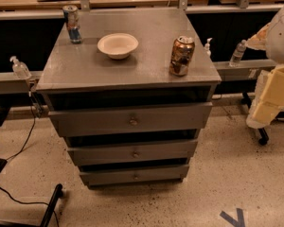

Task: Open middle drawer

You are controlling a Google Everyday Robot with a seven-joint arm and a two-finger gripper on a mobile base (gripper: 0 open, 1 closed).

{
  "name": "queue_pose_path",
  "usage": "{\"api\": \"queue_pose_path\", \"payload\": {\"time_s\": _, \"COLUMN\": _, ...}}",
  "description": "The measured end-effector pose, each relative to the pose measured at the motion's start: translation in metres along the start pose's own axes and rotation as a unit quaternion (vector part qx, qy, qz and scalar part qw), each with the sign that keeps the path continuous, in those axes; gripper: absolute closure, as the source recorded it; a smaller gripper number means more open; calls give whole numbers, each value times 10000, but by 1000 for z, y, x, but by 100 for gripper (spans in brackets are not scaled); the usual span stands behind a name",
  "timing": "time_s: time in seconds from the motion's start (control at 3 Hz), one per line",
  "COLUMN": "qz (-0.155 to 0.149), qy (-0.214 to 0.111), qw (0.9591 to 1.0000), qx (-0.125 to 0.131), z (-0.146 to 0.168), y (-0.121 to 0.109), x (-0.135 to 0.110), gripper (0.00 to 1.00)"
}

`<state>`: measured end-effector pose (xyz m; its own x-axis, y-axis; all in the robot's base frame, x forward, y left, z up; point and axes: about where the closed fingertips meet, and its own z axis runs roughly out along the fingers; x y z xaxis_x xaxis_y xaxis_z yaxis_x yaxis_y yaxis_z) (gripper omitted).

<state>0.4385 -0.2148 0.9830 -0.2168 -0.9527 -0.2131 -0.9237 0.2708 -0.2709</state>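
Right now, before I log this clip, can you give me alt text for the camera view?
A grey three-drawer cabinet fills the view, its middle drawer untouched; the robot's gripper hangs at the right edge, well clear of it. On top stand a blue can, a white bowl and a dented brown can.

- You have one camera, raised in front of the table (85, 65), looking down at its top and the middle drawer (104, 154) front.
- It stands fairly near; the end effector (270, 98) sits at the view's right edge.
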Motion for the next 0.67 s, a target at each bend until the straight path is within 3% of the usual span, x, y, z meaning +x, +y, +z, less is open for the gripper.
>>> {"api": "queue_pose_path", "payload": {"time_s": 0.33, "qz": -3, "qy": 3, "qw": 10000, "qx": 0, "z": 0, "y": 0, "x": 0, "gripper": 0}}
{"api": "queue_pose_path", "payload": {"time_s": 0.67, "qz": -233, "qy": 245, "qw": 9994, "qx": -29, "z": 12, "y": -5, "x": -13, "gripper": 0}}
